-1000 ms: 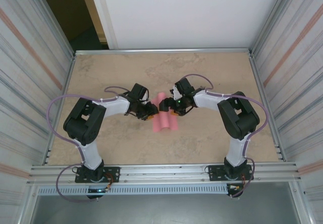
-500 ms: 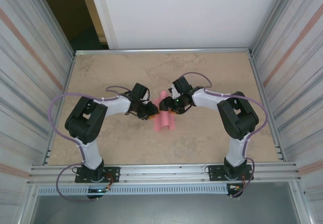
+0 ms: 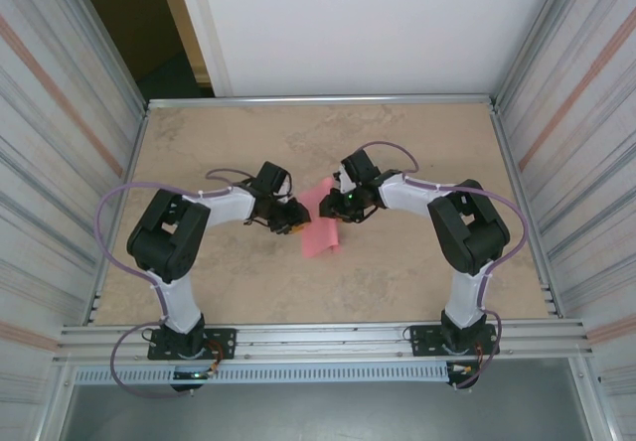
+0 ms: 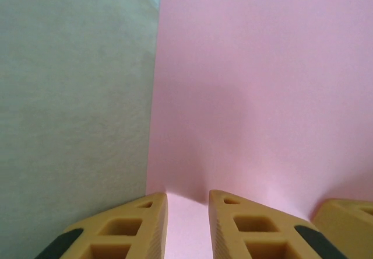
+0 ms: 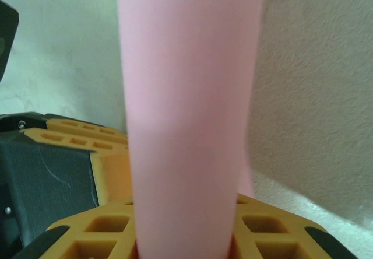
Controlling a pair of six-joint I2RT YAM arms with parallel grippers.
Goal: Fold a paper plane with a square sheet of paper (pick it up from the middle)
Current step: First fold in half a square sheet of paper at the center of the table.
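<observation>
At the middle of the mottled beige counter [image 3: 417, 282], a thin pink-red square sheet of paper [image 3: 320, 230], partly lifted off the surface and bowed into a soft curved fold, its near end lying toward the arm bases. On its left edge, the left gripper [image 4: 187, 203], orange fingers [image 4: 140, 230] parted on the sheet. Just to the right, at the far part of the sheet, the right gripper [image 5: 185, 212], grasping the upcurved fold of paper between its own orange fingers [image 5: 274, 230].
</observation>
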